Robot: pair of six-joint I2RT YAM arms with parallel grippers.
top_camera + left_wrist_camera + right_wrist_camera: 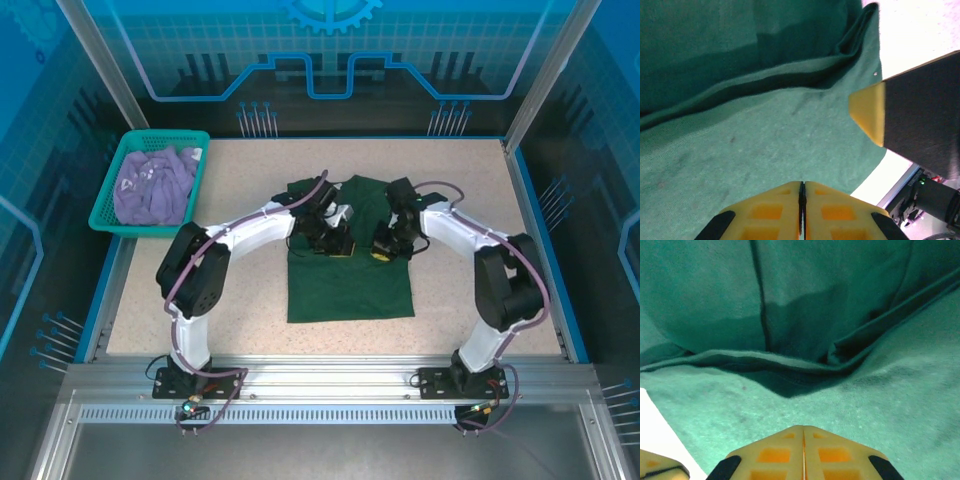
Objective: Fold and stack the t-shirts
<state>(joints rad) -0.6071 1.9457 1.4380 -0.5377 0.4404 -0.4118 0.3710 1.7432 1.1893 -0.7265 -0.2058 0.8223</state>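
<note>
The dark green t-shirt [350, 275] lies spread in the middle of the table, its upper part folded over in layers. Both grippers hover close together over its upper middle. My left gripper [338, 247] is shut, its yellow fingertips [785, 192] pressed together just above the green cloth [765, 130], with nothing between them. My right gripper [383, 252] is also shut and empty above the cloth, near a dark fold [790, 375]. The lavender t-shirt [152, 187] lies crumpled in the teal basket [105, 215] at the far left.
The right gripper's yellow-tipped finger [870, 112] shows at the right of the left wrist view, close by. The shirt's edge meets bare pale tabletop [920, 30]. Speckled table [240, 290] surrounds the shirt; blue walls enclose the workspace.
</note>
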